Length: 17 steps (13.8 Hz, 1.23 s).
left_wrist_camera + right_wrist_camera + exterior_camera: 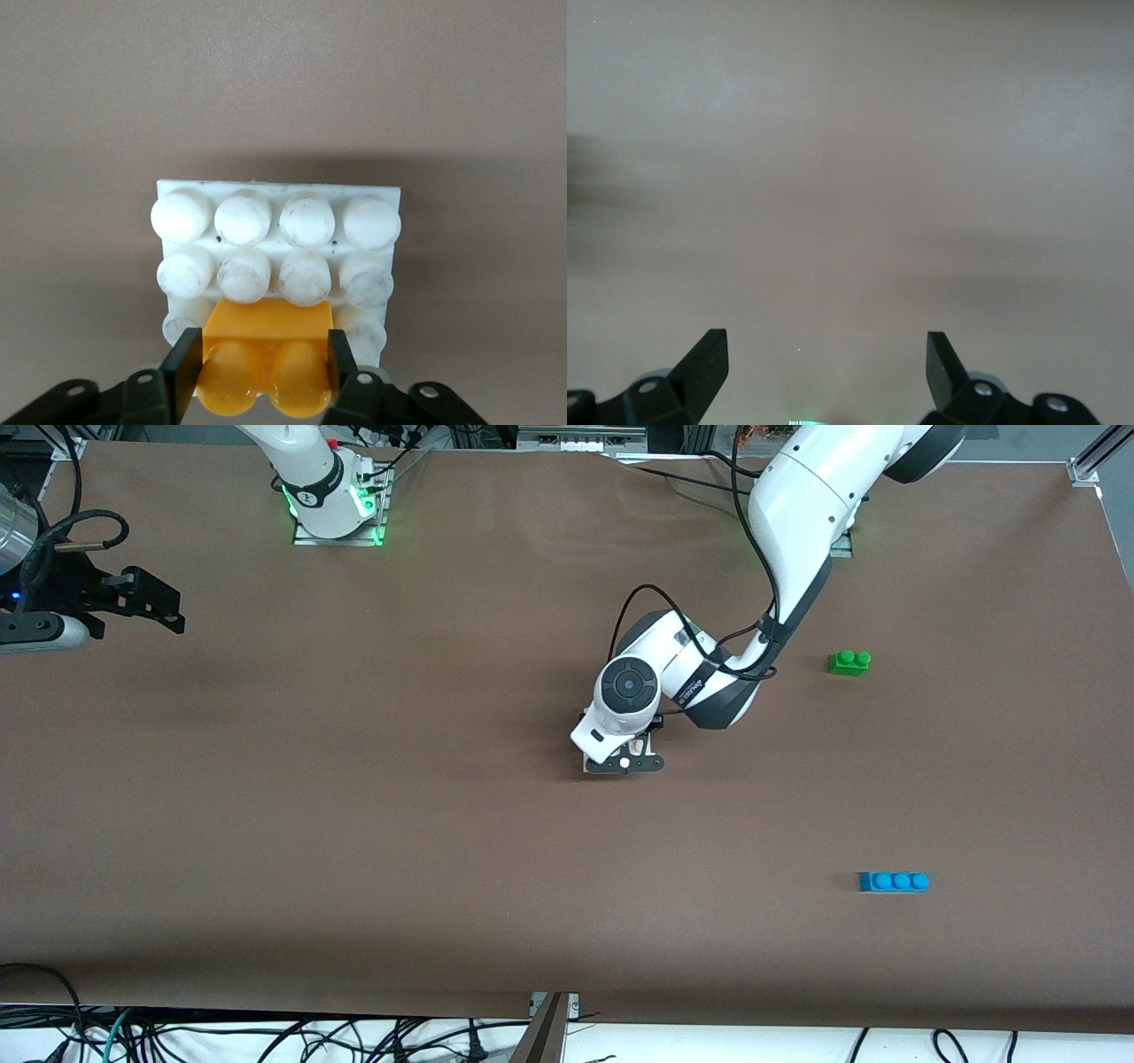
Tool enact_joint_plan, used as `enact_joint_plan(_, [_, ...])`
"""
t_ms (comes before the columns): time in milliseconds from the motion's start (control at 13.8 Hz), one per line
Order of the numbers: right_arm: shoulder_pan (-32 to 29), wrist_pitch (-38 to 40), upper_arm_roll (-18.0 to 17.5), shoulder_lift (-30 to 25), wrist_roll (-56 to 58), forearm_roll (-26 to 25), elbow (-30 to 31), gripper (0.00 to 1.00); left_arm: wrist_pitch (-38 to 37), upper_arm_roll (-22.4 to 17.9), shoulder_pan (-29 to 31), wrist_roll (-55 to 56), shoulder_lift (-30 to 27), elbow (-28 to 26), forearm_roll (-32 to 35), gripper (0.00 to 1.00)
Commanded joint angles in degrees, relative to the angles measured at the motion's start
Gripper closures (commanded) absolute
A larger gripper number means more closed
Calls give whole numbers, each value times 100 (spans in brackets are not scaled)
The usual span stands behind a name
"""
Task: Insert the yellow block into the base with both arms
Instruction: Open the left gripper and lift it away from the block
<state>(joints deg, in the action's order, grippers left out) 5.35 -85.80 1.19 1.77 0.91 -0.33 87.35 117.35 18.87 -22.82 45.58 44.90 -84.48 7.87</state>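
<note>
right hand (pixel 164 607): It waits above the table (pixel 354 824) at the right arm's end. Its fingers are wide apart and hold nothing; under it I see only bare table.
left hand (pixel 261 354): It is low over the middle of the table. Its fingers (pixel 182 363) lie against two sides of the yellow block (pixel 270 323), so I judge that it holds the block.
yellow block: It sits on the base (pixel 276 188), at the second row of studs from the edge nearest to the hand, with its two studs up. It looks straight with the grid.
base: It lies flat on the table under the left hand.
step in hand: I judge this is the final press. I would push straight down without tilting and open the hand only when the block sits flush. The base has no support, so the right hand could come to steady it.
green brick (pixel 849 662), blue brick (pixel 893 881): Both lie toward the left arm's end, well apart from the work.
</note>
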Motion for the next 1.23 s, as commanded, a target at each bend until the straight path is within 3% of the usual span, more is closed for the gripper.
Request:
enact_joint_plan(0, [-16,29,-14,-36,23,-37,-17,1,-1,-68,-38,364,-60,-24,119,0])
enact_joint_plan(290, [-25,29,-14,-36,23,-28,-17,1,-728,-68,84,356,-612,55,110,0])
enact_joint_plan(725, [-16,11,-23,-36,23,-37,-17,1,-1994,-50,1040,294,-2000,168,22,0])
enact_joint_plan(1014, [-16,20,-14,-36,23,-37,-17,1,-2978,-59,1743,-828,-2748,318,-303,0])
enact_joint_plan(1159, [-16,20,-23,-36,23,-28,-17,1,-3130,-172,2140,-1557,-3230,214,-566,0])
